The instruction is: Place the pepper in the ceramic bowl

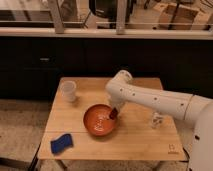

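A light wooden table (145,142) stands on a pale speckled floor (20,125). Far behind it runs a dark low wall (165,60) topped by a pale ledge (30,32), with windows (80,12) above. The gripper (114,113) is over the table's middle.

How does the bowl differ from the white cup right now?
The bowl is wide, shallow and orange-red; the cup is narrow, taller and white. The bowl sits under the tool, which holds the pepper over its right rim; the cup stands apart, further back on the left, with nothing over it. Both are upright and open-topped.
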`<move>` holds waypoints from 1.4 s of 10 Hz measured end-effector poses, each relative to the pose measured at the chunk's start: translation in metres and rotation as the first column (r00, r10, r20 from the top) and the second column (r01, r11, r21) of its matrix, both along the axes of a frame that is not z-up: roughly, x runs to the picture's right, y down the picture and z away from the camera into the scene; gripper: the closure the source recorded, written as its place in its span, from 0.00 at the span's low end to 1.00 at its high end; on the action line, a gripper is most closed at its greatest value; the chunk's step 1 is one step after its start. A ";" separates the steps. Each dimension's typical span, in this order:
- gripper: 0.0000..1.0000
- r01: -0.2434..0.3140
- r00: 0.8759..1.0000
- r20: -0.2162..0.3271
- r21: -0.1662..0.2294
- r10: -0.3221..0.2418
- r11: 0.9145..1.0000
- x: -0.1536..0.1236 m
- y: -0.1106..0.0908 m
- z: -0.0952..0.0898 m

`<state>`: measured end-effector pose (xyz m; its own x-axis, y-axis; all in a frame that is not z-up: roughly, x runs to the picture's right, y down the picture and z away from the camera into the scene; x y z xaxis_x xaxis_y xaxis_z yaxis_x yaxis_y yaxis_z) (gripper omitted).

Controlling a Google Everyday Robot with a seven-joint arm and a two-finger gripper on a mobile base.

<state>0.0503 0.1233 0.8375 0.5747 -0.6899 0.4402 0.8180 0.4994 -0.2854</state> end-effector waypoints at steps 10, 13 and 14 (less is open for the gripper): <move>1.00 0.036 0.999 0.019 -0.006 -0.036 0.999 -0.034 0.004 -0.001; 1.00 0.037 0.999 0.022 -0.010 -0.036 0.999 -0.041 0.006 -0.004; 1.00 0.043 0.999 0.025 -0.008 -0.042 0.999 -0.045 0.005 -0.005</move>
